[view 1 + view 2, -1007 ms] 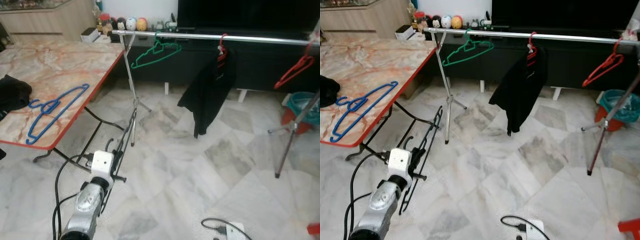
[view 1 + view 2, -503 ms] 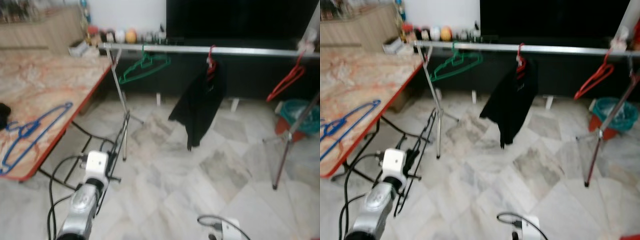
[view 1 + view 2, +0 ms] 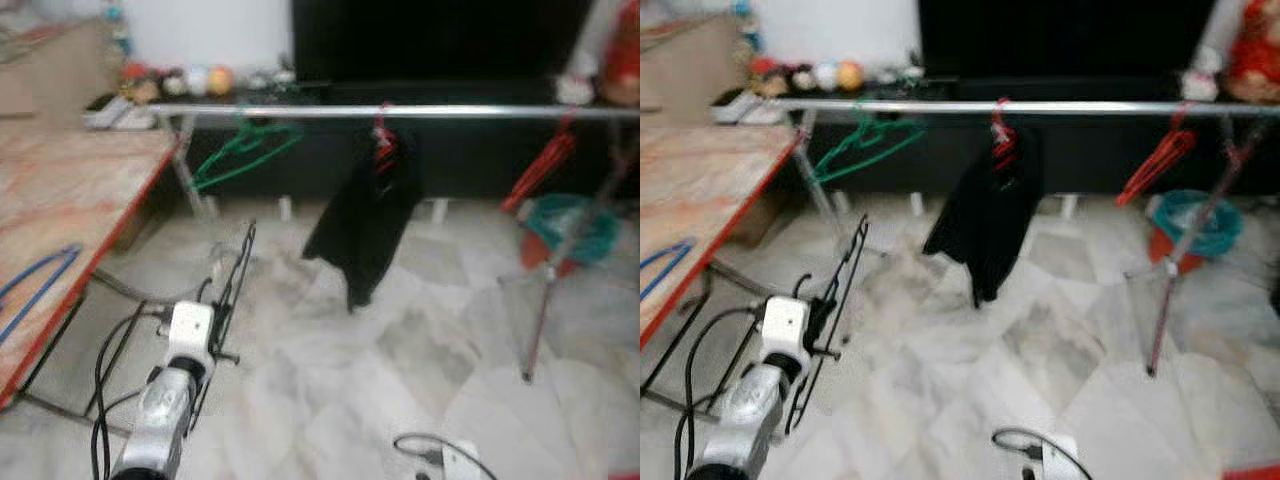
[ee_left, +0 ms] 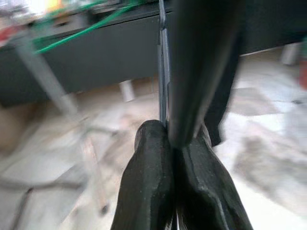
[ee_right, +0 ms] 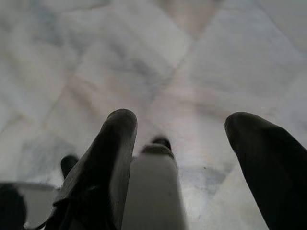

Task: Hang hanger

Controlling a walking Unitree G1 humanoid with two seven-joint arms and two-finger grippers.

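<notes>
Still clamped, left tool (image 4: pixel 172 158) grips black hanger (image 3: pixel 232 290).

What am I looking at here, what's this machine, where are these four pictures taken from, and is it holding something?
This is a humanoid robot walking through a home. The two wide, blurred pictures come from the stereo camera on its head, looking forward and down. The other two come from cameras on its wrists, looking along each pincer's black fingers. Its left pincer is shut on a black hanger, carried in front of it. Ahead stands a metal clothes rail with a green hanger, a black garment on a red hanger, and another red hanger. A blue hanger lies on the marble-patterned table to the left. The right pincer hangs open over the marble floor.
</notes>
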